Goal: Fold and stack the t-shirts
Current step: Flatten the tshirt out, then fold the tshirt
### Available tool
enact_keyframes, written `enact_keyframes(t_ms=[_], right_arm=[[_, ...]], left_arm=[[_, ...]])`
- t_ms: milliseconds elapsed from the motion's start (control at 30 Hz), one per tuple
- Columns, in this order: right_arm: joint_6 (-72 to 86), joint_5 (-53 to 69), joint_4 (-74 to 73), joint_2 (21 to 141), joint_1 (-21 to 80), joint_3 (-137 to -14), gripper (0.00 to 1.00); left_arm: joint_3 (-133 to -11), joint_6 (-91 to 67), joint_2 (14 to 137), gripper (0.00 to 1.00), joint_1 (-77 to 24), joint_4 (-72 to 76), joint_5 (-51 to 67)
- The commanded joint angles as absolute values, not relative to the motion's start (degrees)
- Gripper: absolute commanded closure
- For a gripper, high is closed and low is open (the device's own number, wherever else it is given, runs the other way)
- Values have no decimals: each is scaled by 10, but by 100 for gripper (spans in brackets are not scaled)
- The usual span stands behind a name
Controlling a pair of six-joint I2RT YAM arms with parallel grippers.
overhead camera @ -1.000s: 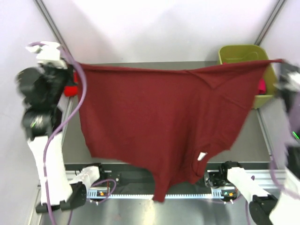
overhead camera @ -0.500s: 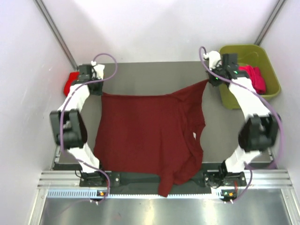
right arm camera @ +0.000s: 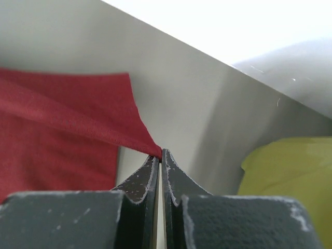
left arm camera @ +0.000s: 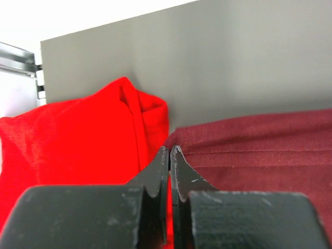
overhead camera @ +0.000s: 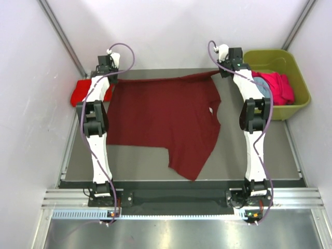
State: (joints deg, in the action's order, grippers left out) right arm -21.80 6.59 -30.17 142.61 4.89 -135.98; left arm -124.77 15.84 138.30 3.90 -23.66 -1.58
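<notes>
Top external view: the maroon t-shirt (overhead camera: pixel 166 119) lies spread on the desk (overhead camera: pixel 249 150). Its far edge is stretched straight between the left pincer (overhead camera: pixel 110 80) and the right pincer (overhead camera: pixel 220 72), and all the cloth lies on the base side of both. Its long axis runs from one pincer to the other, with the collar end nearer the right pincer. The fold therefore probably runs toward the bases, with both arms equally placed. Left wrist view: the jaws are closed on the maroon corner at their tips. A red t-shirt (left arm camera: pixel 78 140) sits just beside them on the outer side. Right wrist view: the jaws are closed, pinching the opposite corner, and the cloth trails off to their inner side.
</notes>
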Motion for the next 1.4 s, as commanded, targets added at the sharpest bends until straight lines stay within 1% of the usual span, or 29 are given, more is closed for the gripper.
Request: enact_keyframes(t_ms=[0, 167, 267, 400, 667, 967, 1067, 1100, 1267, 1367], right_arm=[[-196, 28, -222, 1412, 54, -1362, 100], [-172, -10, -200, 1414, 55, -1365, 100], [-167, -3, -207, 1408, 60, -1365, 100], [-163, 19, -234, 1383, 63, -1334, 100], [-152, 63, -265, 1269, 62, -1260, 100], [-115, 134, -349, 1153, 67, -1194, 100], [-98, 156, -382, 1122, 73, -1158, 100], [-98, 160, -386, 1114, 75, -1124, 100], [-80, 179, -389, 1073, 83, -1017, 100], [-71, 193, -391, 1063, 83, -978, 100]], left_arm=[[-1255, 163, 1388, 100, 40, -165, -70], [-1186, 167, 1364, 100, 40, -88, -84], [-1186, 162, 1361, 100, 40, -87, -84], [-1173, 156, 1335, 100, 41, -91, -81], [-1108, 185, 1259, 100, 47, -85, -78], [-1032, 204, 1167, 100, 47, -107, -46], [-1002, 207, 1144, 100, 48, -134, -33], [-992, 206, 1130, 100, 48, -136, -32], [-935, 191, 1100, 100, 48, -160, -36], [-904, 182, 1087, 100, 49, -164, -35]])
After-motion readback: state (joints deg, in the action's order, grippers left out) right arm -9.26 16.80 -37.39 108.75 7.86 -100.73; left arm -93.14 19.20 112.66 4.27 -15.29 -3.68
